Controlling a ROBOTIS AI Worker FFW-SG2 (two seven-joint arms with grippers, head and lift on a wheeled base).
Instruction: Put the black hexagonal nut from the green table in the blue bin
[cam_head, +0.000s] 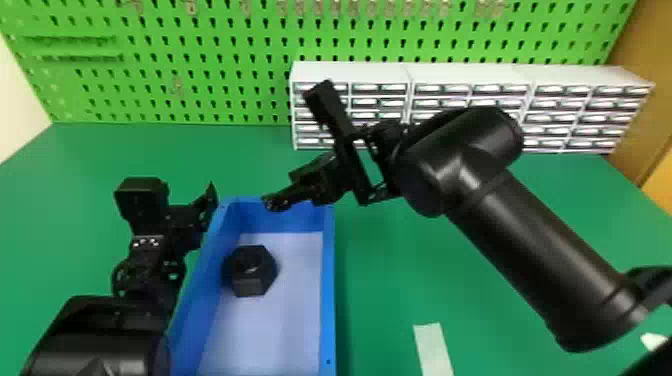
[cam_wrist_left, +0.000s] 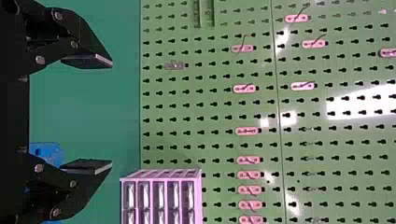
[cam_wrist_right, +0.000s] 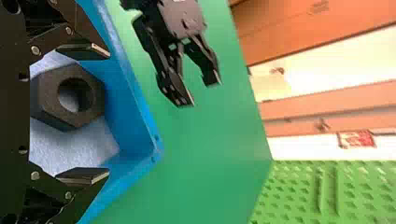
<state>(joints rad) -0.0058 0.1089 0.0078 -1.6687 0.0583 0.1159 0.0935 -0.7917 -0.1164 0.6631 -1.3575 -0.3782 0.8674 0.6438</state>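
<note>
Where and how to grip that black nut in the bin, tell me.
Best from above, I'd say, on two opposite flat sides of the black nut: it lies hole up in the open blue bin, so those flats stand upright. Pick a pair clear of the left wall, close beside it.

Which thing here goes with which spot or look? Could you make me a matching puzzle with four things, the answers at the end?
Column one
1. Black nut
2. White drawer units
3. Pale strip
4. Pegboard

Column two
A. Flat on the green table, to the right of the bin
B. Green and dotted with rows of holes
C. Inside the blue bin
D. Standing in front of the board

Right pairs: 1-C, 2-D, 3-A, 4-B
</note>
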